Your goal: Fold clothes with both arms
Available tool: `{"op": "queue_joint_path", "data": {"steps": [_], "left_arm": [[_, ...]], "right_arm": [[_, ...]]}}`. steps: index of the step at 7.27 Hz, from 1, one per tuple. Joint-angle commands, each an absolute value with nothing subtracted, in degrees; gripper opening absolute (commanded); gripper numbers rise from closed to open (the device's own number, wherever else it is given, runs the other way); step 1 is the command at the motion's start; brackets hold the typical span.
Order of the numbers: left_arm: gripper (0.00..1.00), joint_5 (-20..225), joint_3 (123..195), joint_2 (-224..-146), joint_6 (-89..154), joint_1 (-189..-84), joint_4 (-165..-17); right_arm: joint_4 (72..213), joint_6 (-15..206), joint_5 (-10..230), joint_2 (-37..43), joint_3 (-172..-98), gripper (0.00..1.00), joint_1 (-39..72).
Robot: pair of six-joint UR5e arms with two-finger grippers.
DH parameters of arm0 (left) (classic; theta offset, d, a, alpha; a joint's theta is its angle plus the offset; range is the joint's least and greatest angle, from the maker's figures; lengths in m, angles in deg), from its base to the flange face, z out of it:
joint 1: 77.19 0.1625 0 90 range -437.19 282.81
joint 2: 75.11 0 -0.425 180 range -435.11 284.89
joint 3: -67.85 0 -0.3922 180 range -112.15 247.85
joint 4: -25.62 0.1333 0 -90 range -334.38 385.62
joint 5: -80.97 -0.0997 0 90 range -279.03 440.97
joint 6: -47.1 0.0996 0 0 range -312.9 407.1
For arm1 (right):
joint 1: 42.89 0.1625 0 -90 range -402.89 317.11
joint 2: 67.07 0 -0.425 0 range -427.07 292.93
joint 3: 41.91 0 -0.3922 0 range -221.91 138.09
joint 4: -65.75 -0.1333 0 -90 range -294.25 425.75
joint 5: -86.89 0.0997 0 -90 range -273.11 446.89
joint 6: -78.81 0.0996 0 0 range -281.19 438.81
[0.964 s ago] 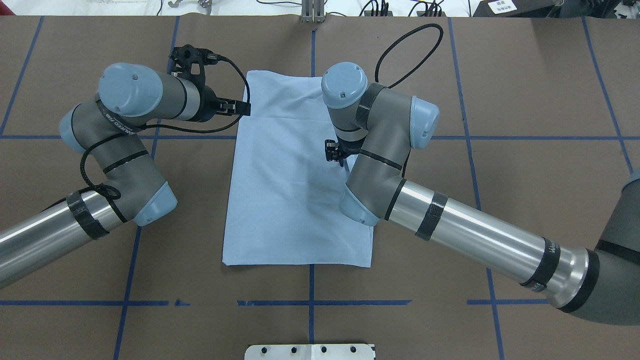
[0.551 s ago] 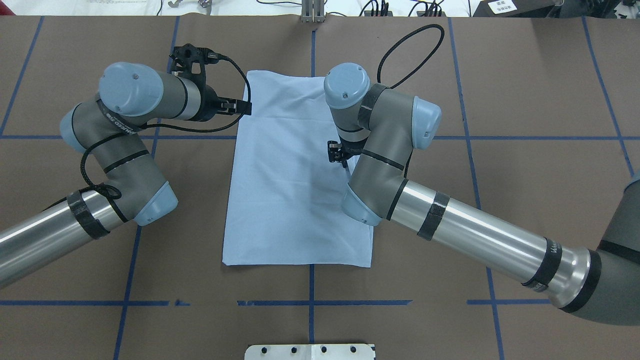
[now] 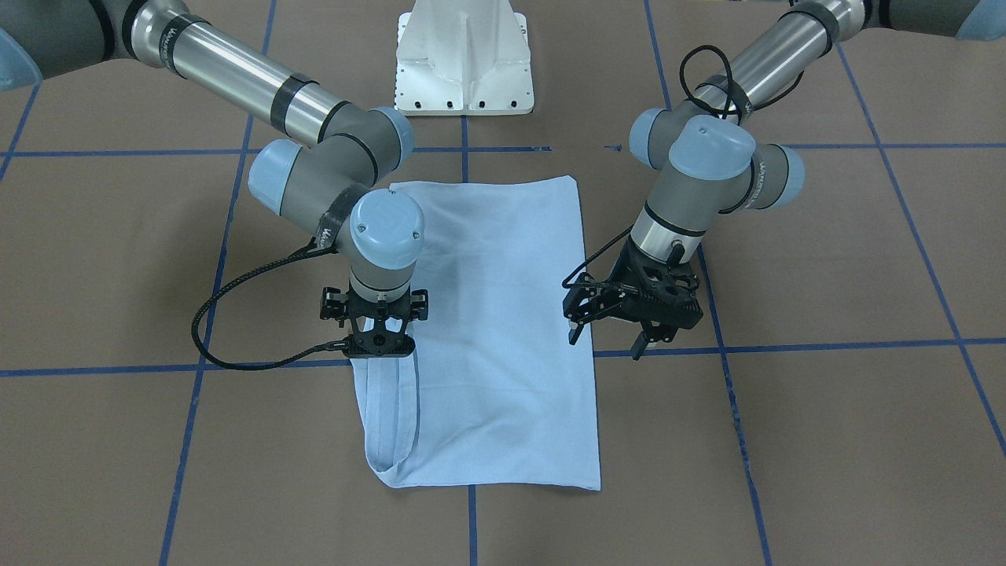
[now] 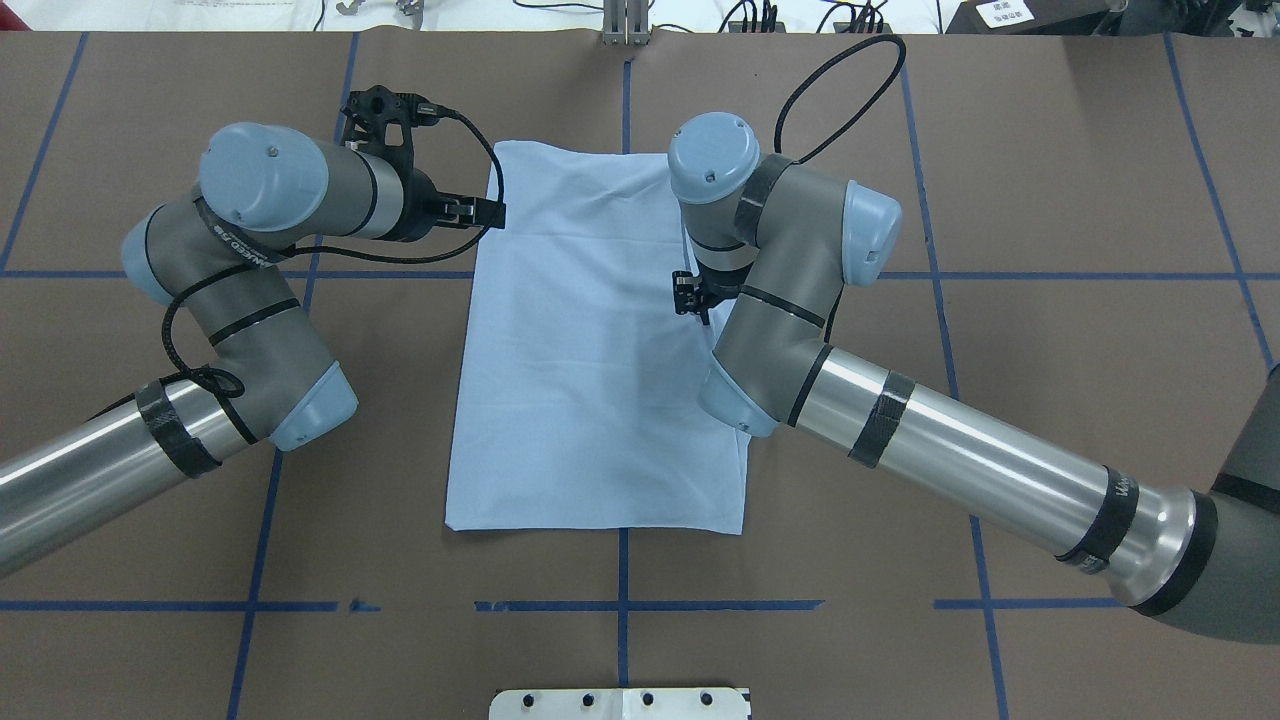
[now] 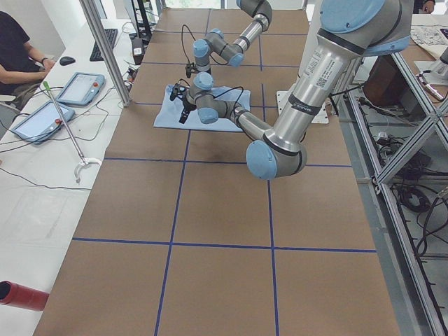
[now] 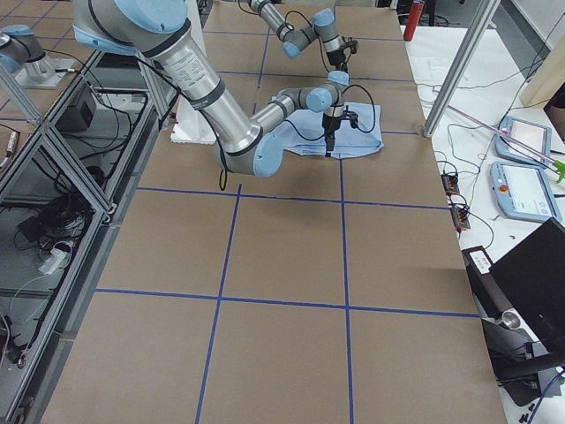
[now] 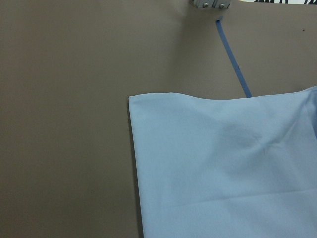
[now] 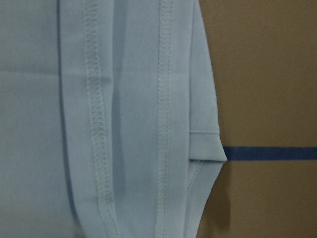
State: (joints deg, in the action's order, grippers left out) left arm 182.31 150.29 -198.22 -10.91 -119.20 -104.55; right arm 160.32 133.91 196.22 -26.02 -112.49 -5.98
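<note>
The light blue T-shirt point(image 4: 580, 350) lies folded into a long rectangle in the middle of the table point(image 4: 1050, 180); its print and collar are hidden. In the front view point(image 3: 503, 314) a hemmed flap lies folded in along its left side. My left gripper point(image 3: 607, 341) is open and empty, raised beside the shirt's edge, also seen from overhead point(image 4: 482, 213). My right gripper point(image 3: 377, 346) points straight down over the hemmed flap; it is open. The right wrist view shows stitched hems point(image 8: 163, 124) and some of the table, the left wrist view a shirt corner point(image 7: 223, 163).
The white pedestal base point(image 3: 464, 63) stands at the robot's side of the table. Blue tape lines point(image 4: 620, 605) cross the brown table. A metal post point(image 4: 625, 25) stands at the far edge. An operator point(image 5: 17, 42) and tablets point(image 5: 80, 87) are beyond it.
My right arm has moved to the right and a little farther away, bringing its gripper over the shirt's right edge. The left arm and the shirt have hardly moved.
</note>
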Motion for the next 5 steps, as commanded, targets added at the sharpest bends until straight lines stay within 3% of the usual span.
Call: {"op": "queue_joint_path", "data": {"steps": [1,5], "left_arm": [[1.00,182.3,150.4,-198.3,-11.0,-119.2,-104.6],[1.00,182.3,150.4,-198.3,-10.9,-119.1,-104.6]], "right_arm": [[160.3,131.8,196.4,-25.4,-112.6,1.00,-4.3],[160.0,128.5,198.5,-24.4,-113.1,1.00,-0.8]]}}
